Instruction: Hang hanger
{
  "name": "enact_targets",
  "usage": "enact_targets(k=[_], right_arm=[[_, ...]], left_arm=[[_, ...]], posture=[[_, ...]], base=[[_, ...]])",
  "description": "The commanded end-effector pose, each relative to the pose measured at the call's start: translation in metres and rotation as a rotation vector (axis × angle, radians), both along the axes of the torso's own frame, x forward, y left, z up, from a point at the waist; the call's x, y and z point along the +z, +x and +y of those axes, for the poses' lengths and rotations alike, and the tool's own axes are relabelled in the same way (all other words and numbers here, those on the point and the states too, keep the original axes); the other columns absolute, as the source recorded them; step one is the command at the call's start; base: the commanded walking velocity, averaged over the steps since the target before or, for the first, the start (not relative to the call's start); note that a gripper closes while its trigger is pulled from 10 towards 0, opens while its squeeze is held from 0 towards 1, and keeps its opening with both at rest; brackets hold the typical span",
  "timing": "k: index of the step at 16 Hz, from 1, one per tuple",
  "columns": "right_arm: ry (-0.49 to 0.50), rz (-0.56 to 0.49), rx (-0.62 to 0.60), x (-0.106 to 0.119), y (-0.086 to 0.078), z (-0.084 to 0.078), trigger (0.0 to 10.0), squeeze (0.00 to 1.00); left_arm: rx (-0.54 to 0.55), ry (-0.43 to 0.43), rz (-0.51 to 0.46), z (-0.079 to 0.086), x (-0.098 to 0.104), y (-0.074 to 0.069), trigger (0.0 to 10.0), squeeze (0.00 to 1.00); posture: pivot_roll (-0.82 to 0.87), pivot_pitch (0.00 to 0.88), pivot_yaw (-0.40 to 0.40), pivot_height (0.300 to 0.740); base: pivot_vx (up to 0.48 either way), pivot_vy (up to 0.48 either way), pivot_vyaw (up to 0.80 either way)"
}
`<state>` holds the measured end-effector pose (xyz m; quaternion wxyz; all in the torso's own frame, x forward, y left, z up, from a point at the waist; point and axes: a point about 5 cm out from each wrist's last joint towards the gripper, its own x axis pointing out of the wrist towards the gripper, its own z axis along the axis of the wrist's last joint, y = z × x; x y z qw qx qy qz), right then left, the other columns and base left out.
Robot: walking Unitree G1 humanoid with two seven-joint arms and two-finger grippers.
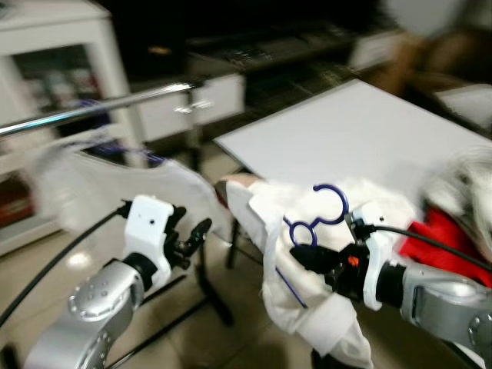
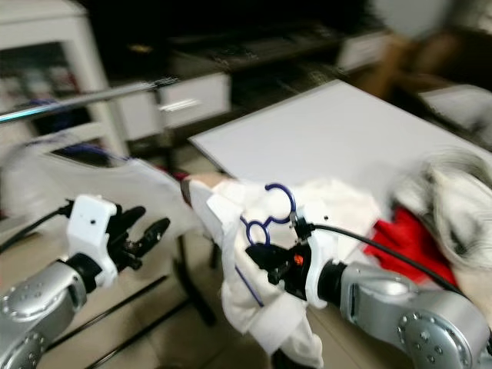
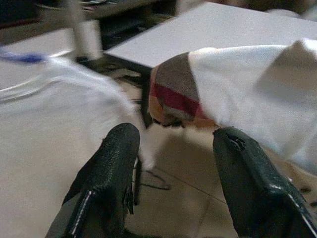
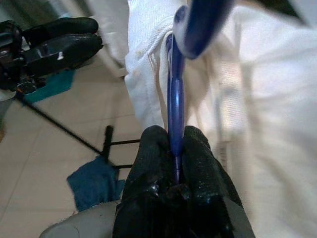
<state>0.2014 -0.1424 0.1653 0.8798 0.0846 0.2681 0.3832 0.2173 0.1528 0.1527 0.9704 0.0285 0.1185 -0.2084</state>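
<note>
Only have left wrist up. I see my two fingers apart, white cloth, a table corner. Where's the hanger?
Observer: The blue hanger is in the right gripper, pinched between its fingers, a white garment draped on it.
Operator: Rail?
Observer: A metal rail runs up on the robot's left, above and beyond the left gripper.
Operator: Anything already on it?
Observer: A white garment on a blue hanger seems to hang there; too blurred to be sure.
</note>
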Motion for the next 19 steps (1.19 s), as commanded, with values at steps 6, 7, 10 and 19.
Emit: enact_targets(k=[6, 7, 10, 19], right_arm=[[-0.077, 0.044, 0.024, -0.0086, -0.0035, -0.0072, 10.0, 0.0], [-0.077, 0.044, 0.024, -0.0086, -0.0035, -0.0072, 10.0, 0.0], [-0.077, 0.044, 0.024, -0.0086, -0.0035, -0.0072, 10.0, 0.0], [-0.077, 0.044, 0.024, -0.0086, -0.0035, -0.0072, 10.0, 0.0]], left_arm=[[-0.007, 0.033, 0.008, 0.0036, 0.0015, -0.0042, 10.0, 0.0], [-0.007, 0.033, 0.008, 0.0036, 0.0015, -0.0042, 10.0, 0.0], [-0.007, 0.033, 0.008, 0.0036, 0.0015, -0.0042, 10.0, 0.0], [-0.007, 0.033, 0.008, 0.0036, 0.0015, -0.0042, 10.0, 0.0]], posture=[[0.07, 0.04, -0.079, 0.74], [0.07, 0.04, -0.079, 0.74], [0.07, 0.04, -0.079, 0.74], [0.07, 0.04, -0.079, 0.74]], base=[[0.0, 0.0, 0.8], [0.0, 0.0, 0.8], [0.0, 0.0, 0.8], [0.0, 0.0, 0.8]])
